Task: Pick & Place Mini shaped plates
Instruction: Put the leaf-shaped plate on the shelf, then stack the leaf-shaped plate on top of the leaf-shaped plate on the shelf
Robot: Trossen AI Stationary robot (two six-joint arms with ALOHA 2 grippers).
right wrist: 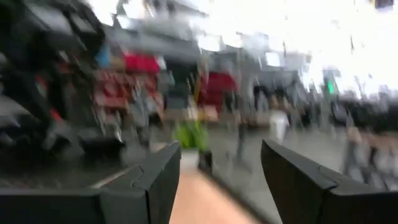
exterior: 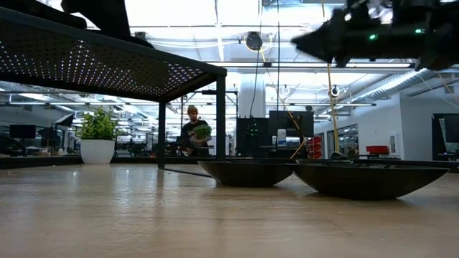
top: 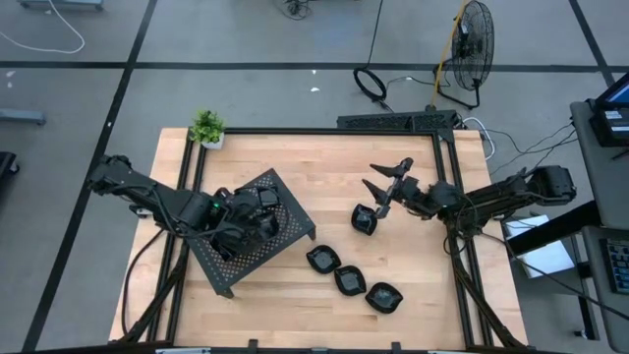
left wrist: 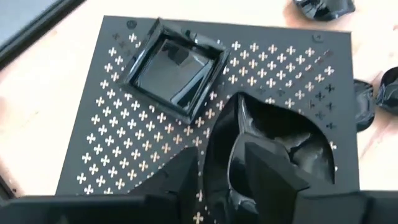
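Left tool (left wrist: 214, 180) is being opened over the perforated tray (top: 257, 234), one finger inside the leaf-shaped plate (left wrist: 273, 146), its rim between the parting fingers. Risk, as judged: plate being dragged along if retraction snags it. A square plate (left wrist: 171, 74) is lying at 11 o'clock. Right tool (top: 389, 179) is being held released above the bench (top: 334, 157), four plates (top: 351, 280) at its 6 o'clock.

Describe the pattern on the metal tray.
Black tray perforated with rows of small cross-shaped cutouts; clearest in the left wrist view.
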